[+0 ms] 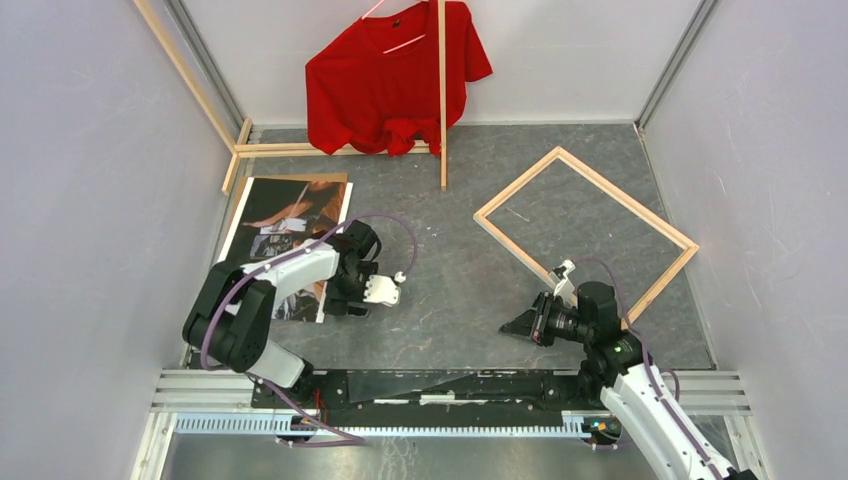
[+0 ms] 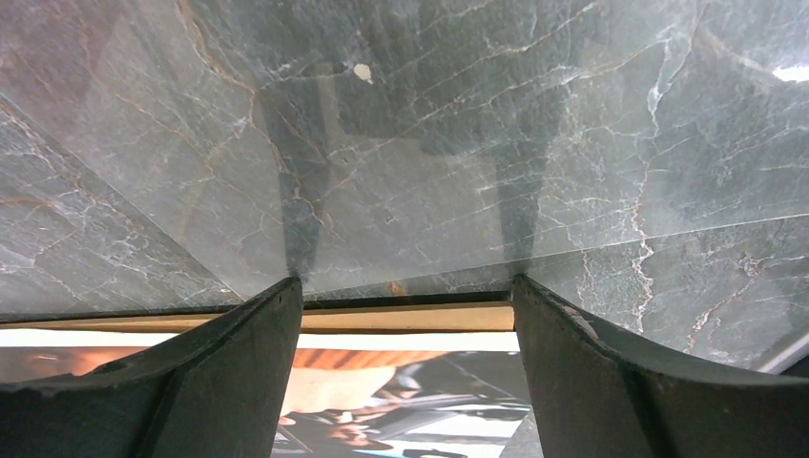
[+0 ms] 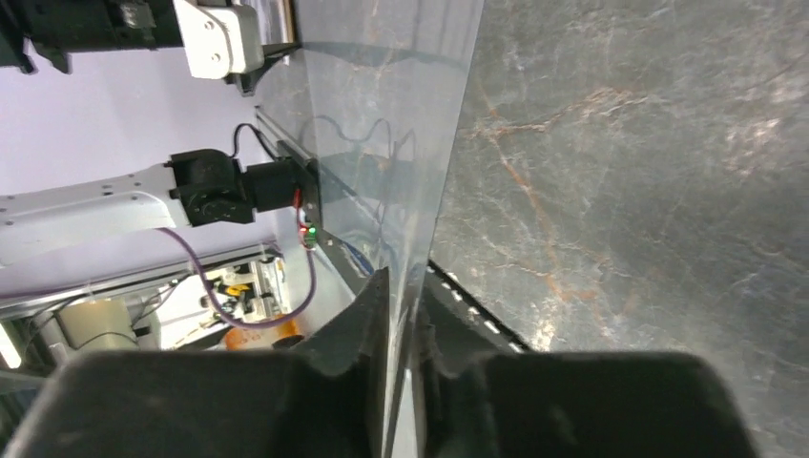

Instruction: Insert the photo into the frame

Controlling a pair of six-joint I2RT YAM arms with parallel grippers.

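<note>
Top view: the large paper print of people in dark and orange tones (image 1: 285, 215) lies face up on a plain brown cardboard sheet (image 1: 300, 178) at the left edge of the grey marbled table (image 1: 450, 250). The thin rectangular bare-wood frame (image 1: 625, 197) lies flat toward the far right corner, well apart from the print. The left gripper (image 1: 372, 295) hangs just beside the print's right side, and its arm covers part of the picture. The right gripper (image 1: 525, 322) sits by the frame's near corner and hides it.

Left wrist view: the jaws stand wide and hold nothing. They are poised at the edge of a transparent plastic sheet (image 2: 410, 172), with print and cardboard showing below.

Right wrist view: the jaws are drawn narrow about that sheet's edge. Whether they already pinch it I cannot tell.

The step looks like taking hold of this sheet. It would go best with a full bite on the rim, then a slow lift while the left jaws steady the far side against flexing.

From above the sheet's outline cannot be traced, nor whether it overlaps the print.
</note>
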